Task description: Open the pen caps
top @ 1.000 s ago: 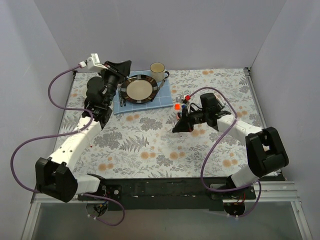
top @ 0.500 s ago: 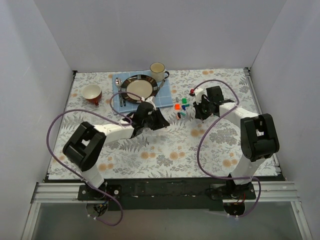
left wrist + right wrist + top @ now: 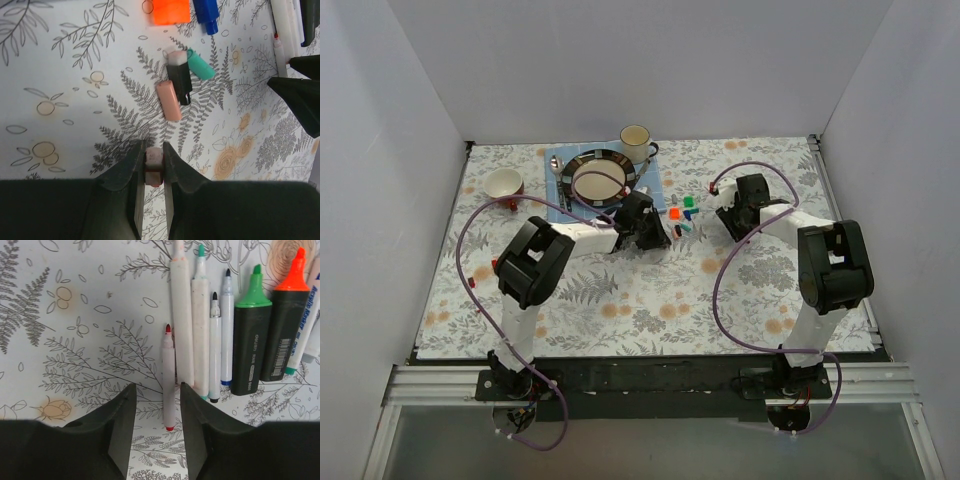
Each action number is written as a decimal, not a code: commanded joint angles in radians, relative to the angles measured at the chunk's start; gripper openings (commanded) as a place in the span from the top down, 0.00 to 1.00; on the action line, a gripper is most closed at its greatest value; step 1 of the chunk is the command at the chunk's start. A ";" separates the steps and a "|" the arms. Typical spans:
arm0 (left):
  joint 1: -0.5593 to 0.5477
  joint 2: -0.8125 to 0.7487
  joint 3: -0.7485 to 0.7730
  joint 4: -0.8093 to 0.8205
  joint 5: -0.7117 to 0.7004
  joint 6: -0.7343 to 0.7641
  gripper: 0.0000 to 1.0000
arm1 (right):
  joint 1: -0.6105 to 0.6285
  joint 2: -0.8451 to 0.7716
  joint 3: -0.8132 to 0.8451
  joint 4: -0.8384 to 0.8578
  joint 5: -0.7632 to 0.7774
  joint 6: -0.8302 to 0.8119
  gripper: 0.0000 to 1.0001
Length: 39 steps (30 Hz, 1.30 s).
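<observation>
Near mid-table, the left gripper (image 3: 153, 150) is pinched tight on a small pinkish cap (image 3: 153, 160), its fingers low over the flowered tablecloth (image 3: 620, 290). Whether the cap touches the cloth cannot be told.

Just to its right lie the loose pen caps. A salmon cap (image 3: 169, 100) lies side by side with a black cap (image 3: 179, 82) that has a white end, and a teal cap (image 3: 201, 63) rests against that one. Past them are an orange cap (image 3: 171, 11) and a blue cap (image 3: 206, 12). From above, a green cap (image 3: 688, 202) shows at the far edge of this cluster, which sits between the two grippers.

To the right of the caps, the right gripper (image 3: 157, 390) has its jaws apart and has hold of nothing. A slim white pen (image 3: 168, 375) with a red tip lies on the cloth in the gap between its fingers. Beside it the other pens lie in a tight row, tips bare:
- a plain white barrel (image 3: 181, 315)
- a teal-tipped pen (image 3: 200, 330)
- two slim black-tipped pens (image 3: 214, 350)
- a green highlighter (image 3: 252, 340) and an orange highlighter (image 3: 285, 325), both black-bodied

Farther back, left of centre, a dark-rimmed plate (image 3: 610, 155) rests on a blue cloth (image 3: 654, 178). A cream mug (image 3: 636, 137) stands just beyond it, and a red bowl (image 3: 505, 185) sits well off to the left.
</observation>
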 commanded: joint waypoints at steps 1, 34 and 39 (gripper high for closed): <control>-0.009 0.037 0.072 -0.092 -0.028 0.025 0.83 | -0.020 -0.030 0.024 0.032 0.038 0.005 0.51; 0.512 -0.994 -0.535 -0.273 -0.214 0.221 0.02 | -0.020 -0.542 -0.175 0.103 -0.949 0.068 0.48; 0.715 -0.915 -0.508 -0.348 -0.228 0.272 0.03 | 0.037 -0.525 -0.175 0.103 -0.962 0.084 0.48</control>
